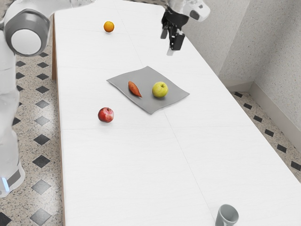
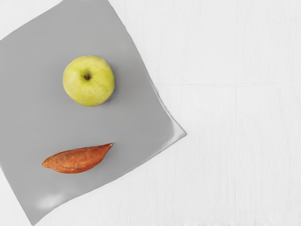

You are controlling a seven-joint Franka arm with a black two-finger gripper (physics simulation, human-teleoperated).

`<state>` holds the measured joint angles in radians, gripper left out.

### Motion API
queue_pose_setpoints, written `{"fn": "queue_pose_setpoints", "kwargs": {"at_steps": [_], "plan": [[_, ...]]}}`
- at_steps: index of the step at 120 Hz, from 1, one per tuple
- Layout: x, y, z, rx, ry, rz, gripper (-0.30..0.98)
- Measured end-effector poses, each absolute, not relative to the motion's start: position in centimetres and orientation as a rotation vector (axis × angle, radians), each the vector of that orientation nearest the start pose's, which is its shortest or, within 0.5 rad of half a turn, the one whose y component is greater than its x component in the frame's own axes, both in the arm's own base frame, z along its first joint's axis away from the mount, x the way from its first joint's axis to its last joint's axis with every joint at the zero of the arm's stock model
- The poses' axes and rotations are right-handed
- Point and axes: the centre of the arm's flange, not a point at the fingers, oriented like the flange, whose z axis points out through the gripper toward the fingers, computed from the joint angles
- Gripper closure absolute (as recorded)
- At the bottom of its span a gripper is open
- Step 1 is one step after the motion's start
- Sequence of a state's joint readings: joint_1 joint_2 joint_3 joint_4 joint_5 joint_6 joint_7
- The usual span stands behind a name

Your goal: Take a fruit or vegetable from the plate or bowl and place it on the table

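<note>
In the exterior view, your gripper (image 1: 170, 43) hangs at the upper right, its fingers apart with nothing between them. Near the middle of that view you have the gray plate (image 1: 149, 104), carrying the green apple (image 1: 160, 90) and, to its left, the sweet potato (image 1: 134, 88). On the tabletop (image 1: 117, 174), you see a red apple (image 1: 106, 115) left of center, an orange (image 1: 108, 27) at upper left and a mug (image 1: 227, 215) at lower right.

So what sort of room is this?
Perhaps a kitchen or dining room, in simulation: a long white table holds an orange and a grey mug, over a diamond-patterned floor.
</note>
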<state>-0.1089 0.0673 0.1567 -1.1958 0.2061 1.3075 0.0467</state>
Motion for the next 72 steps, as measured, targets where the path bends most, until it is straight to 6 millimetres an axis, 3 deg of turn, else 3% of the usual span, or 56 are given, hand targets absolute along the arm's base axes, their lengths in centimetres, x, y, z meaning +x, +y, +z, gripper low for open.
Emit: {"fn": "queue_pose_setpoints", "kwargs": {"at_steps": [7,13,31,52,72], "plan": [[54.0,1.3,72.8,-2.929,0.003,-0.026,0.0],[54.0,-0.2,72.6,-2.929,0.039,-0.019,0.0],[54.0,0.1,72.2,-2.95,0.022,0.012,0.0],[54.2,0.5,70.2,-2.99,-0.014,0.088,0.0],[53.9,-5.0,66.3,-2.958,0.076,0.195,0.0]]}}
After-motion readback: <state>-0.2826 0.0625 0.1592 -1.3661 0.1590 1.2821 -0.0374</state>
